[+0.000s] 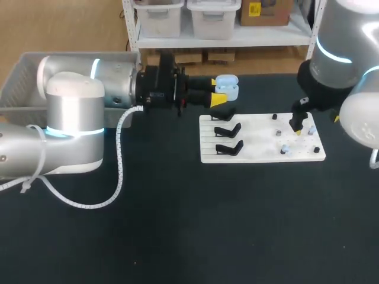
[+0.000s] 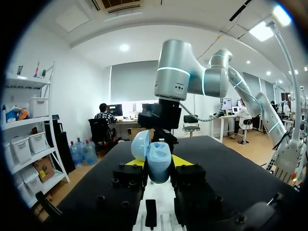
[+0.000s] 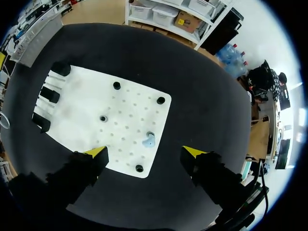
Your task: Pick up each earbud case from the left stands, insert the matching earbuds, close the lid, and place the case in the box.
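1. Left tool: clamped across a light-blue earbud case, held above the worktop at upper centre of the head view. The left wrist view shows the same grip, with the case upright between the fingers and its lid swung open.
2. Right tool: fingers spread wide and empty, hanging over the right half of the white board. In the right wrist view a light-blue earbud lies on the board just ahead of the gap between its tips.
3. Three black stands sit along the board's left edge; I see no case on them.
4. Grey box sits at the upper left, behind the left arm.
5. Step, as I read it: case picked up and open, earbud insertion pending.
6. Next move likely calls for the right tool to descend, narrow onto that earbud, then carry it to the open case. The part is small, so alignment will be tight.
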Motion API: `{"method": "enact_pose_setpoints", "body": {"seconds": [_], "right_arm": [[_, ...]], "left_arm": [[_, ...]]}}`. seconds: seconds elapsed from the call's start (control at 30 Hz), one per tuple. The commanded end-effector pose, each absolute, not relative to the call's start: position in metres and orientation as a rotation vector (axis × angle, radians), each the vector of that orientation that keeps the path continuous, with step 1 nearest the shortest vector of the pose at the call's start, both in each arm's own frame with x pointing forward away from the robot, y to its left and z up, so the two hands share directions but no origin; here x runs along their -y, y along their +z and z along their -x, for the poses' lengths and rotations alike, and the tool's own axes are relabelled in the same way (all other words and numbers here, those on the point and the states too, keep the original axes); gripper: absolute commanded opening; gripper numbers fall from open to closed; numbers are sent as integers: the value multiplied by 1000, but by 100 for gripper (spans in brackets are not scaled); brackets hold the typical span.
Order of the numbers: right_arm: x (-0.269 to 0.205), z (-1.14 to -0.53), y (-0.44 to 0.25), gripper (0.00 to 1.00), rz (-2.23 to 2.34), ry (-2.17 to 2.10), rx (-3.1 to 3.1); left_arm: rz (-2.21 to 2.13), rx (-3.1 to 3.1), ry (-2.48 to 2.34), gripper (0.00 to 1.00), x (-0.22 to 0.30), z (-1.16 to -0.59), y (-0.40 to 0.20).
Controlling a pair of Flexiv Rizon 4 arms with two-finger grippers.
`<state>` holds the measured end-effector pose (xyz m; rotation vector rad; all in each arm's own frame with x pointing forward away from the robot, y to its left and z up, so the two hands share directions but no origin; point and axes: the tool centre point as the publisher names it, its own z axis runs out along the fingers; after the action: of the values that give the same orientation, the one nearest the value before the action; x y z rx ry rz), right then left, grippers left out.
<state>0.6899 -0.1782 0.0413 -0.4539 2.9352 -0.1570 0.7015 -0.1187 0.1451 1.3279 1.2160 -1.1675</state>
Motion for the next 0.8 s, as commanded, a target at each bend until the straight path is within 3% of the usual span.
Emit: {"method": "enact_pose_setpoints", "body": {"seconds": [0.03, 0.17, 0.23, 0.27, 0.3, 0.47, 0.8], "right_arm": [[179, -695, 35, 92, 440, -173, -2956], [180, -697, 29, 71, 426, -187, -2970], [180, -697, 28, 65, 420, -179, -2977], [180, -697, 28, 54, 420, -179, -2977], [179, -697, 28, 51, 421, -176, -2979], [176, -696, 27, 52, 436, -169, -2983], [178, -699, 22, 40, 364, -222, -2962]], "left_arm": [[-1324, -1213, -1163, 0, 118, -700, 144], [-1324, -1213, -1163, 0, 118, -700, 144], [-1324, -1213, -1163, 0, 118, -700, 144], [-1324, -1213, -1163, 0, 118, -700, 144], [-1324, -1213, -1163, 0, 118, -700, 144], [-1324, -1213, -1163, 0, 118, -700, 144], [-1324, -1213, -1163, 0, 118, -700, 144]]}}
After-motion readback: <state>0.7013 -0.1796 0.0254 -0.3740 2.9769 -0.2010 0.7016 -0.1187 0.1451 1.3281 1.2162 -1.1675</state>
